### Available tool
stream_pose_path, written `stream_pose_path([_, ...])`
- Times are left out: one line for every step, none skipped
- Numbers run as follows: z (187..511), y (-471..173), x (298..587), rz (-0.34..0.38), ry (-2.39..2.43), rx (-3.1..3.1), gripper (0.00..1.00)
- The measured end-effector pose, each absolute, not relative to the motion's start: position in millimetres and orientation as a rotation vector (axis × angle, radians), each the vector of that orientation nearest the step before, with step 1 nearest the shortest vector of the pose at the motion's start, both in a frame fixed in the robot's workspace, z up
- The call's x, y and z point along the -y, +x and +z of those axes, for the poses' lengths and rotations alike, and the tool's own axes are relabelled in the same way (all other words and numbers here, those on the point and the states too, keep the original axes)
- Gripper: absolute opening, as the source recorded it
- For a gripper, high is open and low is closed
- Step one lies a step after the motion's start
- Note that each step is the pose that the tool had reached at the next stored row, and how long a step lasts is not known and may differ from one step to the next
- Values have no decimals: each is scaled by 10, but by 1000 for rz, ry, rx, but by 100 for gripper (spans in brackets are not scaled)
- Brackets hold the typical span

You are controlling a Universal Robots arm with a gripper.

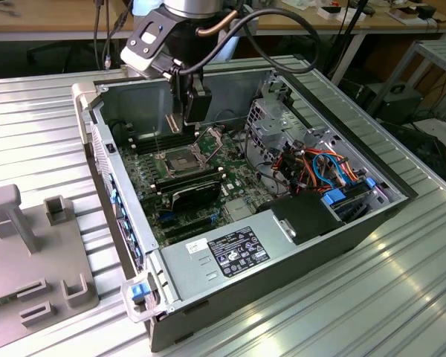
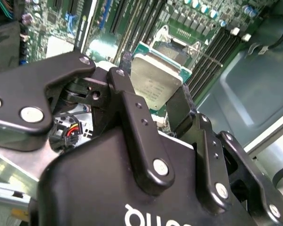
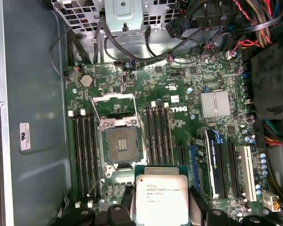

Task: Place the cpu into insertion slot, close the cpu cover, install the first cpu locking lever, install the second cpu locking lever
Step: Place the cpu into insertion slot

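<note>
My gripper (image 3: 161, 209) is shut on the cpu (image 3: 161, 197), a flat silver-topped square pinched by its two side edges between the black fingers (image 3: 195, 205). In the second wrist view the cpu (image 2: 155, 80) sits level between the fingertips of the gripper (image 2: 151, 87). The insertion slot (image 3: 124, 145) lies open with its dark pin field bare, a short way from the chip. The cpu cover (image 3: 114, 104) is swung up and back off the slot. In the exterior view the gripper (image 1: 184, 120) hangs inside the case just above the insertion slot (image 1: 181, 161), with the cpu cover (image 1: 212, 140) standing tilted beside it.
Black memory slots (image 3: 85, 150) flank the socket on both sides. A finned heatsink (image 3: 214, 103), a drive cage (image 1: 271, 123), bundled cables (image 1: 323, 167) and the power supply (image 1: 234, 249) crowd the case. A grey fixture block (image 1: 30, 253) sits on the table at the exterior view's left.
</note>
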State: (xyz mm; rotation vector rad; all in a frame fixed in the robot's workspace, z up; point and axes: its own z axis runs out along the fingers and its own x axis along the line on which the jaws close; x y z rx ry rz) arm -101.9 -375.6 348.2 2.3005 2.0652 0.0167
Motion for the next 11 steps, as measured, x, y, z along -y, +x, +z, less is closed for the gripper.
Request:
stream_pose_path([3461, -1007, 3732, 16, 2299, -2066, 55])
stream_pose_path([3445, -1002, 3712, 17, 2296, -2068, 55])
stream_pose_path([3430, -999, 3691, 21, 2289, -2069, 55])
stream_pose_path([3423, -999, 3684, 25, 2282, -2070, 55])
stream_pose_path([3418, -999, 3679, 29, 2277, -2070, 55])
stream_pose_path([3414, -999, 3675, 33, 2271, -2070, 55])
stream_pose_path([3408, -999, 3671, 38, 2266, -2070, 55])
stream_pose_path([3398, -999, 3667, 44, 2261, -2069, 55])
stream_pose_path([3387, -999, 3666, 46, 2259, -2068, 55])
stream_pose_path([3377, -998, 3665, 46, 2259, -2068, 55])
stream_pose_path([3368, -998, 3662, 46, 2259, -2068, 55])
